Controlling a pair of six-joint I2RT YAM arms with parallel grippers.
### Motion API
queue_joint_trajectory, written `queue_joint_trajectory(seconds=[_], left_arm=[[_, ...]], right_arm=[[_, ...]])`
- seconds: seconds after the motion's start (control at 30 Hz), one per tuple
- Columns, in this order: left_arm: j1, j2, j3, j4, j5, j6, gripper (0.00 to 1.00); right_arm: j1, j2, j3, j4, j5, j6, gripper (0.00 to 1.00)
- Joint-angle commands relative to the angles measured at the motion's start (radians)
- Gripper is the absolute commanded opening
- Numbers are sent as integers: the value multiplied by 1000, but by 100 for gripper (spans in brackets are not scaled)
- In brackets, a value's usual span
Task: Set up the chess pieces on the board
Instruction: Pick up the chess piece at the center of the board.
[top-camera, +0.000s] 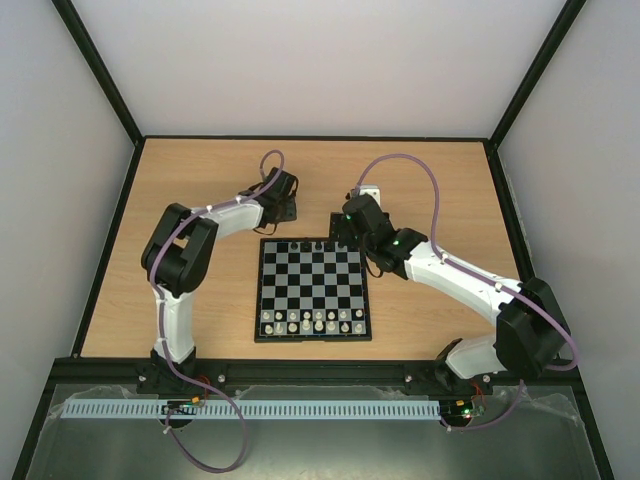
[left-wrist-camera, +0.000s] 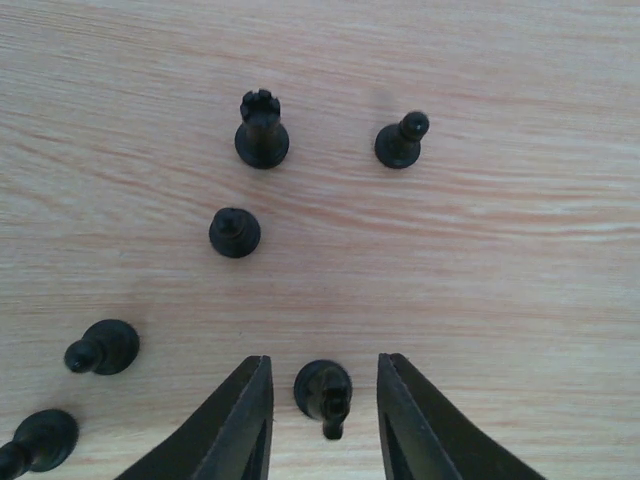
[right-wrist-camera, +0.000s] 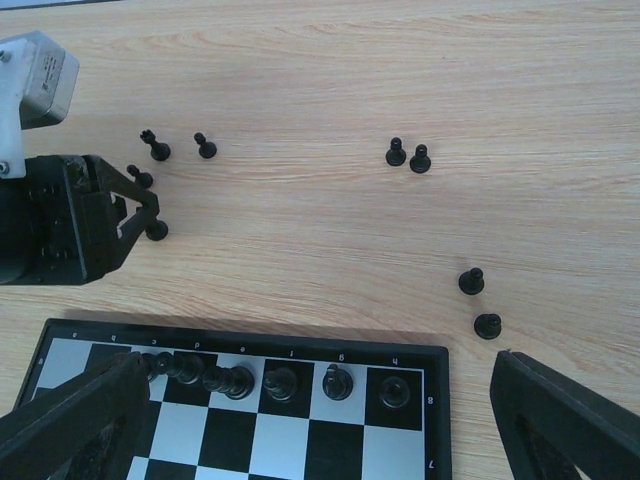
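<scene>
- The left arm (top-camera: 172, 315) and the right arm (top-camera: 455, 278) wore white shells between bulky black joint housings.
- A lilac cable (top-camera: 400, 156) looped loosely along each arm.
- Small green lights (top-camera: 396, 240) glowed on the right arm.
- The bases (top-camera: 165, 378) were black.
- Matte black fingers (left-wrist-camera: 235, 430) tapered to blunt wedge tips.

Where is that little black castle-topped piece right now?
In the left wrist view, the castle-topped piece stands on the wooden table, ahead of the left tool and slightly left, with a pawn to its right.
</scene>
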Motion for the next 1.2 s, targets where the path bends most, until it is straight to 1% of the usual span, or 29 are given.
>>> queue_joint_trajectory(seconds=[0.0, 0.13, 0.27, 0.57, 0.8, 0.93, 1.03, 1.17], left_arm=[[5, 25, 39, -21, 5, 12, 35], [5, 30, 46, -27, -6, 14, 36], [6, 42, 55, -38, -17, 13, 34], [6, 67, 73, -47, -21, 16, 26], [6, 65, 76, -48, -28, 19, 17], [6, 61, 75, -51, -31, 18, 10], [5, 44, 69, -59, -39, 18, 9], [-2, -20, 35, -70, -60, 15, 8]], right_arm=[[-5, 10, -5, 13, 4, 9, 94], [-5, 10, -5, 13, 1, 8, 94], [-5, 9, -6, 13, -1, 6, 94], [-5, 9, -5, 12, -2, 4, 94], [-5, 6, -5, 13, -7, 4, 94], [-5, 6, -5, 13, -8, 4, 93], [-5, 6, -5, 13, -7, 3, 93], [-5, 1, -5, 11, -7, 4, 93]])
